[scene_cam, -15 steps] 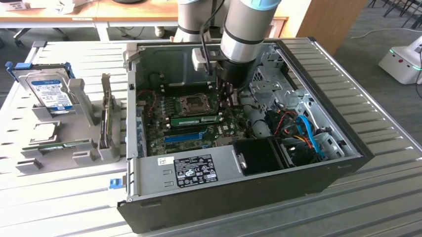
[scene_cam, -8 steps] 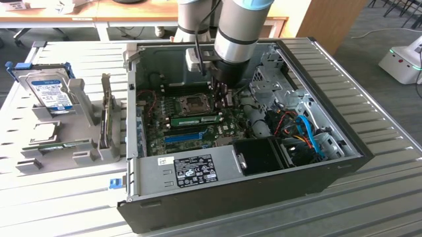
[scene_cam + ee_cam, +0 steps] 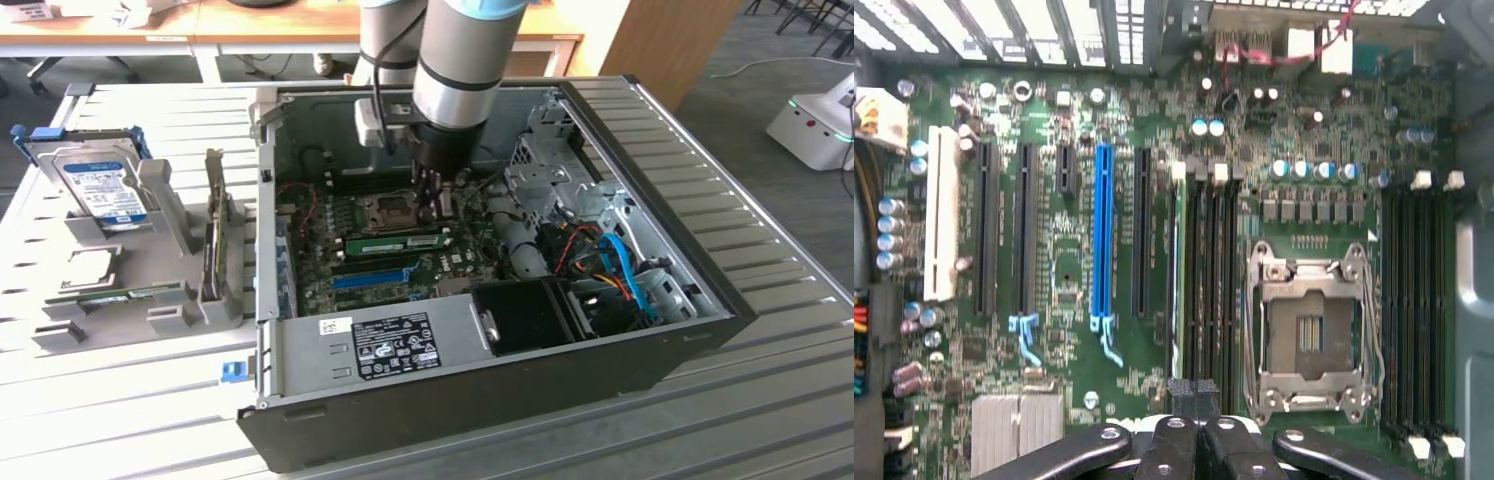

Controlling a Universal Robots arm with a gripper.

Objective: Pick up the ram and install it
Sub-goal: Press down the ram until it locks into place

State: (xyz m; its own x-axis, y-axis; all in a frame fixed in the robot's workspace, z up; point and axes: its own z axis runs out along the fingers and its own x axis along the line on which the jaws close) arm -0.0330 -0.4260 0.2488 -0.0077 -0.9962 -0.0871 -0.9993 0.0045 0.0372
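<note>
The ram [image 3: 398, 243] is a thin green stick standing on edge in a slot of the motherboard [image 3: 318, 275], inside the open computer case [image 3: 641, 345]. In the wrist view the ram [image 3: 1177, 270] shows edge-on beside several empty black slots. My gripper [image 3: 434, 212] hangs just above the end of the ram nearest the processor socket. Its fingers are shut together, and I see nothing between them. In the wrist view the gripper [image 3: 1194, 388] has its tips right by that end of the stick; I cannot tell whether they touch it.
A bright blue expansion slot [image 3: 1103, 235] runs parallel to the ram. The processor socket [image 3: 1309, 335] lies on the ram's other side. A black fan shroud [image 3: 534, 315] and cables [image 3: 614, 265] crowd the case. Outside it, a hard drive [image 3: 104, 188] stands in grey holders [image 3: 220, 250].
</note>
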